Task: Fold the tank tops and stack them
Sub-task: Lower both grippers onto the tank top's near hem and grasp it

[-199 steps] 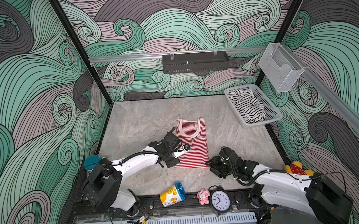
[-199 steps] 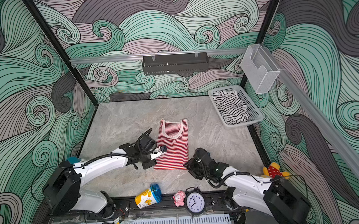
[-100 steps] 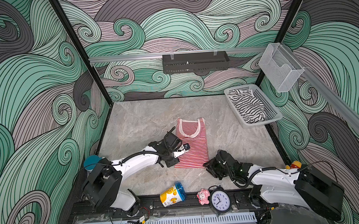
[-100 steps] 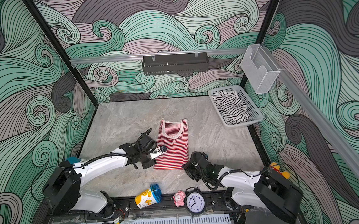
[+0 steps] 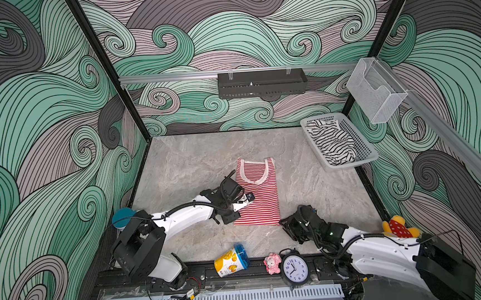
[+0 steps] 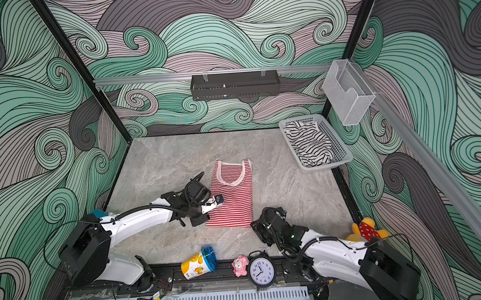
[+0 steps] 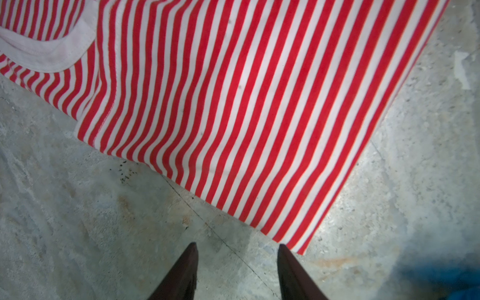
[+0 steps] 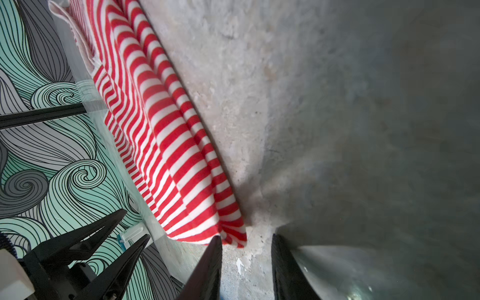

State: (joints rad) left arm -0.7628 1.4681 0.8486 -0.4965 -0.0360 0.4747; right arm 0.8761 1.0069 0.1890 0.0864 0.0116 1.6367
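Red-and-white striped knit tank top with cream trim (image 5: 258,195): flat on the grey marbled tabletop (image 5: 194,165) in both top views, cream neckline at the far end, hem at the near end. Along its right-hand long edge, layered folds of cloth, plain in the right wrist view.

Left gripper (image 7: 237,245): low at the top's near left hem corner, dark jaws spread with only bare table between them, pinching nothing. Hem corner just beside one fingertip; touching or not, impossible to tell.

Right gripper (image 8: 246,237): low at the top's near right hem corner, jaws parted with a clear gap, the corner's tip poking just into that gap, not clamped on the cloth.

Black-and-white striped knit tank top (image 5: 330,143): crumpled inside a grey perforated plastic basket (image 5: 347,165), well apart from the red-striped top, beyond its neckline end and off to the right.

Nearer than the top's hem and well apart from it: a yellow cup with a blue lid (image 5: 231,263) on its side, a small pink figure (image 5: 272,263), a black round alarm clock (image 5: 295,268). Far off to the hem's right, beside the right arm: a yellow plush toy in red polka-dot cloth (image 5: 398,228).
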